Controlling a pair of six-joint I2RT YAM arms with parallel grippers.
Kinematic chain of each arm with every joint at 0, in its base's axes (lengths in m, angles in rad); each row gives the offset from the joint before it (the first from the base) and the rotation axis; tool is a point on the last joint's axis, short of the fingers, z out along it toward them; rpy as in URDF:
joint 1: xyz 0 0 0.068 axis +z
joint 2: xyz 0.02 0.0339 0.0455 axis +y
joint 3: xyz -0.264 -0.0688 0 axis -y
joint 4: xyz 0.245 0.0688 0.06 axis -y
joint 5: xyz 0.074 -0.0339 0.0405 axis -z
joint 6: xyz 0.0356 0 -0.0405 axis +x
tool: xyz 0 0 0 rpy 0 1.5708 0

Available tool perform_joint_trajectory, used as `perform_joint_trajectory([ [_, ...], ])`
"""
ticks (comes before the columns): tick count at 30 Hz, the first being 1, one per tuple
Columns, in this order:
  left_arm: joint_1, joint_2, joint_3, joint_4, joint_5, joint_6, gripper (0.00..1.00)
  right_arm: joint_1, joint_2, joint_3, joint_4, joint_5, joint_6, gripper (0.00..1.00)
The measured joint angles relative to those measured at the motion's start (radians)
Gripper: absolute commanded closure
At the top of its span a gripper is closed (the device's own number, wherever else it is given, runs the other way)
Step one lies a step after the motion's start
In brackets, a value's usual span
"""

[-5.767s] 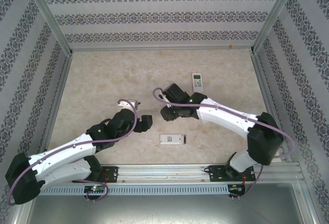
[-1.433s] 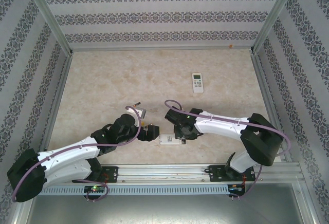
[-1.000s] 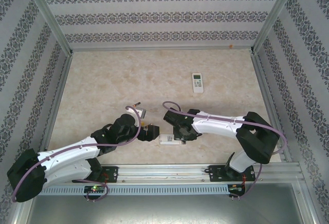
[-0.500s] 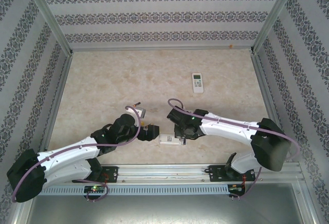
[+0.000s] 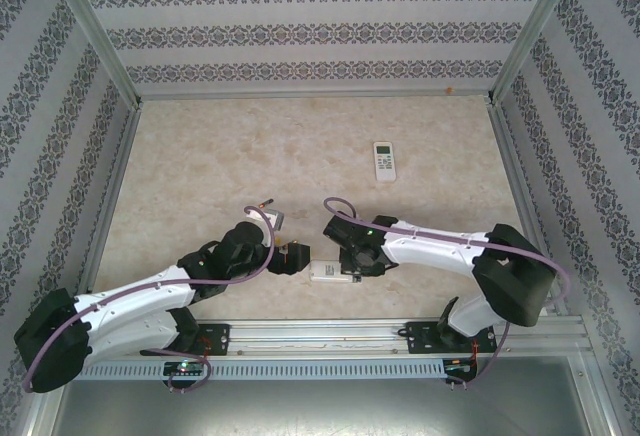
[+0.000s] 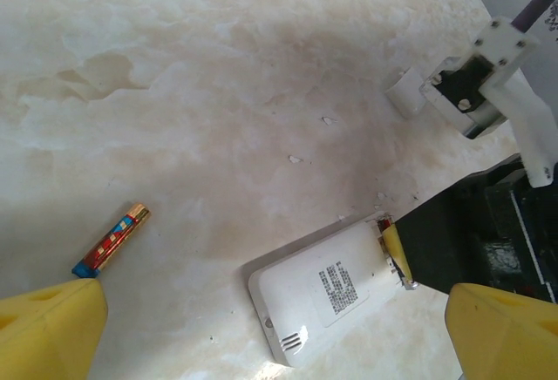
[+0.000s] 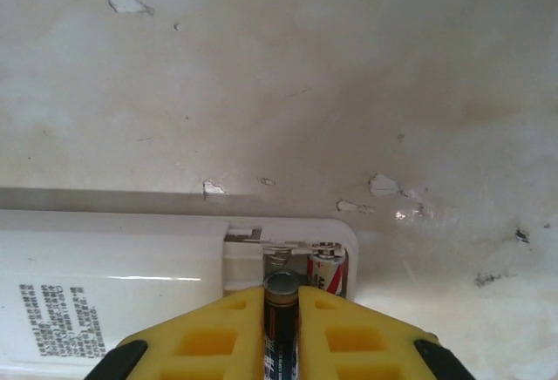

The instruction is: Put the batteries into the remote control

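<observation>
Dark cell [image 7: 281,328] pinched in R gripper [image 7: 281,294] | we hold it at remote [image 7: 113,267] bay [image 7: 253,254], empty slot right at its tip, axis parallel w/ red cell [image 7: 327,273] alongside | L gripper [image 6: 275,332] spread wide | R arm nearer.

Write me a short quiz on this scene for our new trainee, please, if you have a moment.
1. True or false: the left tool is shut on the orange battery.
2. What does the right tool grip? A) a dark battery B) a battery cover C) nothing
3. How many remotes lie on the table in the top view?

Key:
1. False: it stands open, and the orange battery lies loose on the table.
2. A, held at the open compartment of the near remote.
3. Two: the near remote and the far remote.
</observation>
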Motion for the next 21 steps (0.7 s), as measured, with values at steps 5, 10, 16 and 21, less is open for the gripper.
perform_joint_trajectory([
  [5,0.0,0.001,0.0,0.0,0.0,0.0,0.0,0.0,0.002,0.0,-0.001,-0.002,0.0,0.79],
  [10,0.0,0.01,0.0,0.001,0.003,-0.003,0.0,0.0,-0.014,0.0,-0.007,-0.003,0.001,0.79],
  [16,0.0,0.072,0.0,0.012,0.052,-0.053,0.16,0.013,-0.074,-0.012,0.0,-0.012,0.031,0.79],
  [21,0.0,0.18,0.0,0.041,0.132,-0.098,0.23,0.031,-0.092,-0.042,0.003,-0.026,0.056,0.79],
])
